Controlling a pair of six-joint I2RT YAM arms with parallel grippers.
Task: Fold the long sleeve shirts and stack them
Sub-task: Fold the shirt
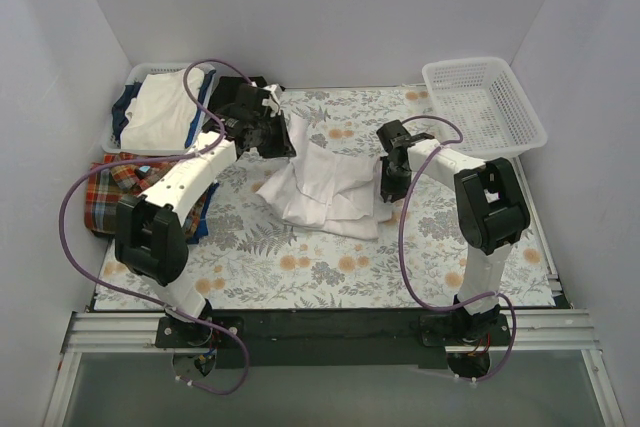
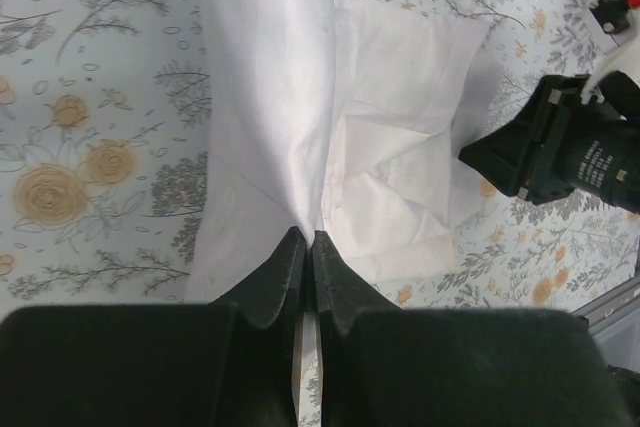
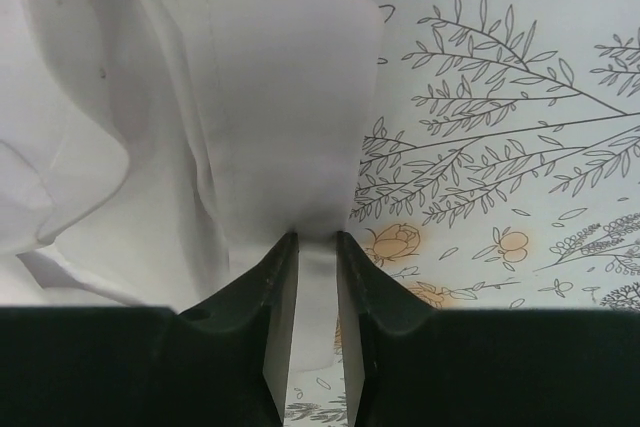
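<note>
The white shirt (image 1: 322, 185) lies crumpled in the middle of the floral table. My left gripper (image 1: 278, 133) is shut on a fold of it and lifts that part up at the back; in the left wrist view the white fabric (image 2: 270, 97) runs taut from my closed gripper (image 2: 308, 239). My right gripper (image 1: 388, 185) is at the shirt's right edge, its jaws narrowly apart with white fabric (image 3: 280, 97) pinched between them (image 3: 318, 239). The plaid shirt (image 1: 112, 187) lies bunched at the table's left edge, partly under the left arm.
A basket (image 1: 135, 75) with folded white and dark clothes stands at the back left. An empty white mesh basket (image 1: 485, 102) stands at the back right. The right arm's wrist (image 2: 560, 152) shows in the left wrist view. White walls enclose the table.
</note>
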